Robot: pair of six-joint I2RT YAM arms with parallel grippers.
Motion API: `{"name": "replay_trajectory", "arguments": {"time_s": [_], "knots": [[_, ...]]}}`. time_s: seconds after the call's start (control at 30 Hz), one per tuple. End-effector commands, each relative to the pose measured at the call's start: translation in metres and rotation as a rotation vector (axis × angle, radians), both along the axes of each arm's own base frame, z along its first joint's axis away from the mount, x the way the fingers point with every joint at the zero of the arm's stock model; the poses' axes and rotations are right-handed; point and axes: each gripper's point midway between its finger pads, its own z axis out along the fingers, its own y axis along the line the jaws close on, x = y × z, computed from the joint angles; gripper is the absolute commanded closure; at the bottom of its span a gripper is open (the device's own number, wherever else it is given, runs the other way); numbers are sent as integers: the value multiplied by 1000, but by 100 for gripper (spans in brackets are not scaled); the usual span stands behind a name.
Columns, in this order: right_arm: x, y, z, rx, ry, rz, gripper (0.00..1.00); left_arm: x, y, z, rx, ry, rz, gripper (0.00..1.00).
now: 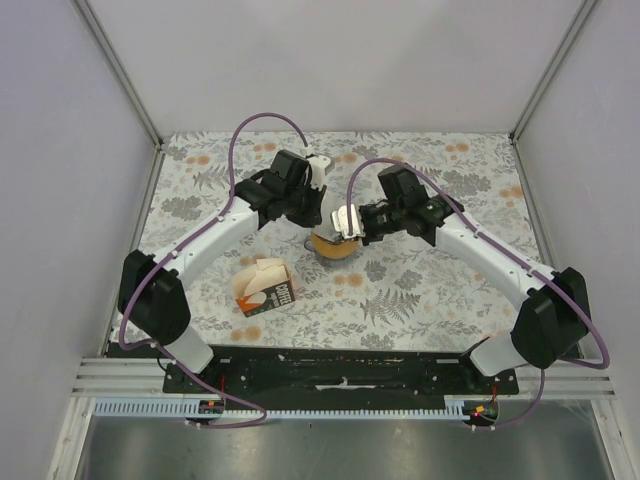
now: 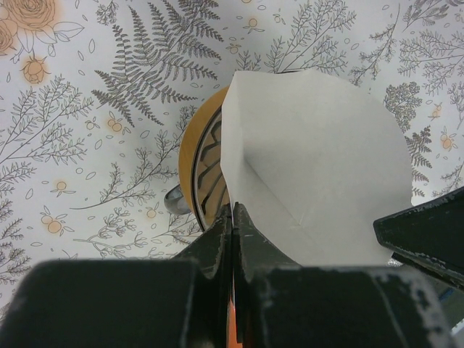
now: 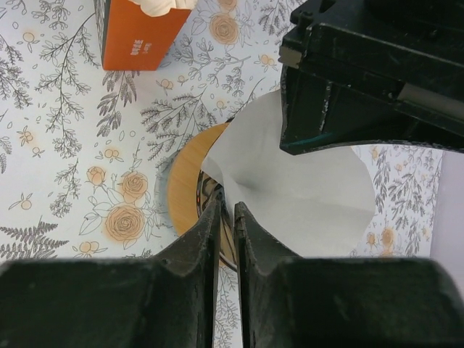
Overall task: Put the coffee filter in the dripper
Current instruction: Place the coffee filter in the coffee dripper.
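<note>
The white paper coffee filter [image 2: 319, 159] hangs partly opened over the dripper [image 2: 209, 170], whose dark wire wall shows inside a flat tan ring [image 2: 190, 156]. My left gripper [image 2: 233, 208] is shut on the filter's near edge. In the right wrist view my right gripper [image 3: 226, 205] has its jaws a narrow slit apart, closed on the opposite edge of the filter [image 3: 290, 188], with the dripper's rim [image 3: 209, 192] just beneath. From above, both grippers [image 1: 322, 212] [image 1: 348, 222] meet over the dripper [image 1: 335, 248]. Part of the dripper is hidden by the paper.
An orange, white and black carton [image 1: 268, 287] lies on the flowered tablecloth to the front left of the dripper, and shows at the top left of the right wrist view [image 3: 138, 32]. The left gripper's body [image 3: 362, 72] hangs close above the filter.
</note>
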Motion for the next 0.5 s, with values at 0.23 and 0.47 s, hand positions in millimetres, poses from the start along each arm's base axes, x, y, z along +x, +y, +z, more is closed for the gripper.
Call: {"name": "replay_trajectory", "arguments": {"time_s": [0.23,0.47], "knots": [[9,-3,-1,-78,-53,15,100,7,-13,24,-57,-31,-2,97],[7,-5,-12,-140,-41,25,100,15,-19,46,-95,-65,10,74]]}}
